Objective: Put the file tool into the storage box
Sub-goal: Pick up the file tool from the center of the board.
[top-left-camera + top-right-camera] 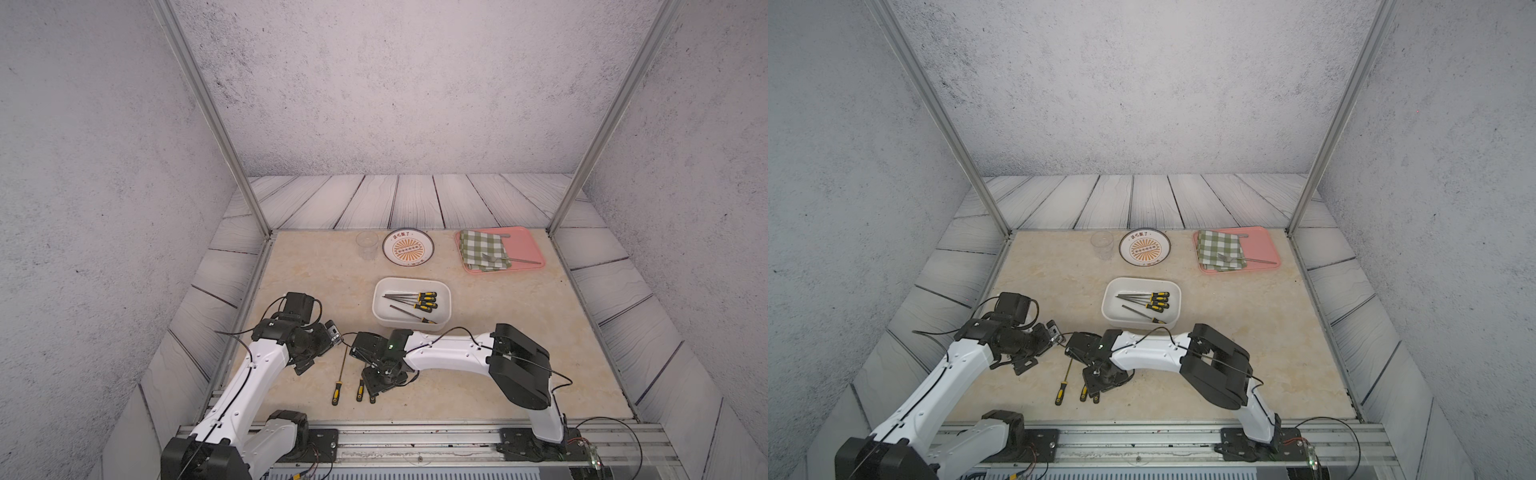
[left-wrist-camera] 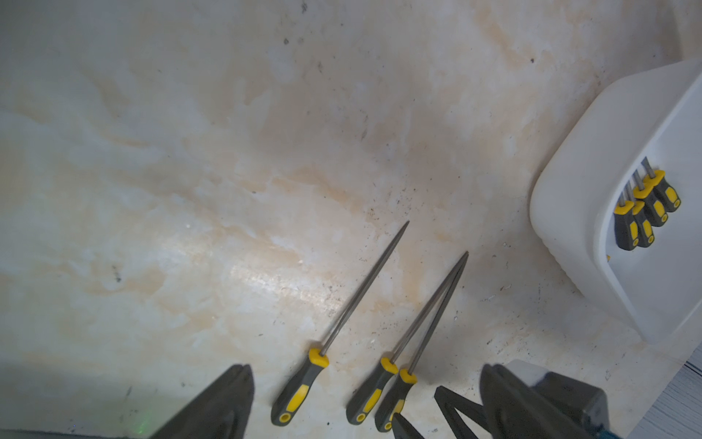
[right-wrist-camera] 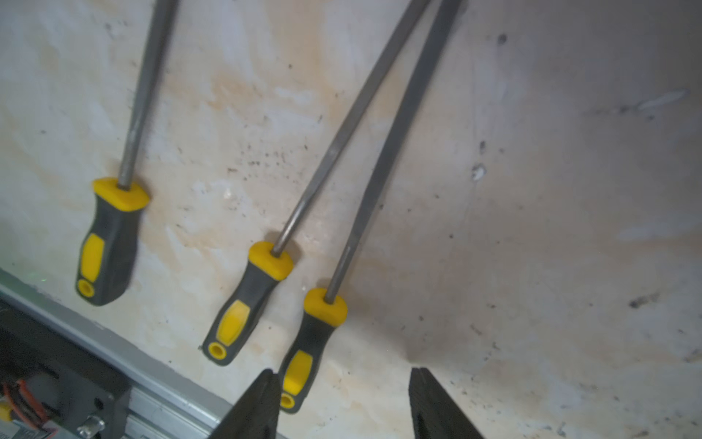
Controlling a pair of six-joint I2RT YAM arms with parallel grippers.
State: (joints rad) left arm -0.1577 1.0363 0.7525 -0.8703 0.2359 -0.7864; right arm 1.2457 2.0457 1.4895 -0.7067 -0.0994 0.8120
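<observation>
— Right claw [image 3: 343, 374]: do we see it open, gripping nothing?
— We do. Our yellow-and-grey-handled steel file [image 3: 317, 330] lies short of the white shallow plastic storage box [image 1: 411, 279], handle just beside one finger [image 3: 262, 403], shaft pointing boxward.

In both top views the right arm [image 1: 449, 353] covers the shafts of two table files [image 1: 360, 390].

The right gripper [image 3: 342, 374] is hovering over the handle end of a yellow-and-grey-handled steel file [image 3: 315, 334], two matching files [image 3: 247, 304] lying just to its left. Ahead of it, the white shallow plastic storage box [image 1: 395, 321] is holding more files [image 1: 426, 301]; farther ahead a round patterned plate [image 1: 408, 248] is sitting, a flat pink tray [image 1: 525, 245] to its right.
</observation>
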